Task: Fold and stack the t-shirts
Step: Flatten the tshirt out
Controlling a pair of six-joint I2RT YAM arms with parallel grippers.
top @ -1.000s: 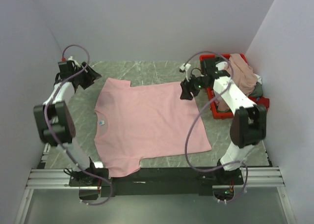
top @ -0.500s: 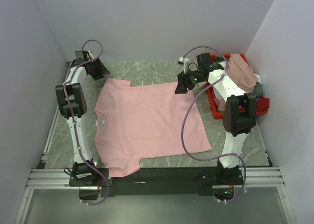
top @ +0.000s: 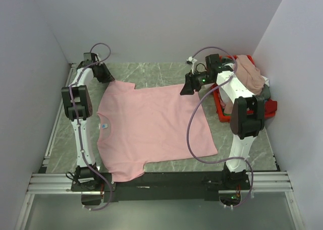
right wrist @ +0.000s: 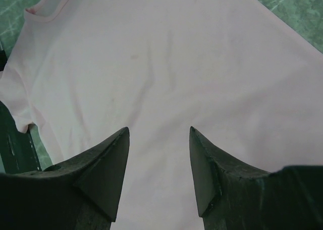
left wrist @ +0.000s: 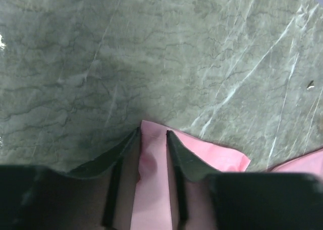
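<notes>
At right, the red bin point(top: 222, 111) holds heaped t-shirts point(top: 250, 71); left claw point(left wrist: 152, 135) pinches the pink t-shirt point(top: 151, 124), right claw point(right wrist: 157, 136) spread.

I can read no text anywhere; the small neck label point(top: 104, 125) inside the light pink t-shirt point(top: 151, 129) is too tiny to make out.

Two arms, same build: white link shells, black joint housings, black wrist and finger assemblies. A mauve cable loops along each arm from base to wrist. Left arm point(top: 76, 105); right arm point(top: 242, 109). Small green light near the right wrist. Bases bolted to a black plate with aluminium rail at the near edge. Fingers point(right wrist: 103, 174) are dark, wedge-shaped, matte.
</notes>
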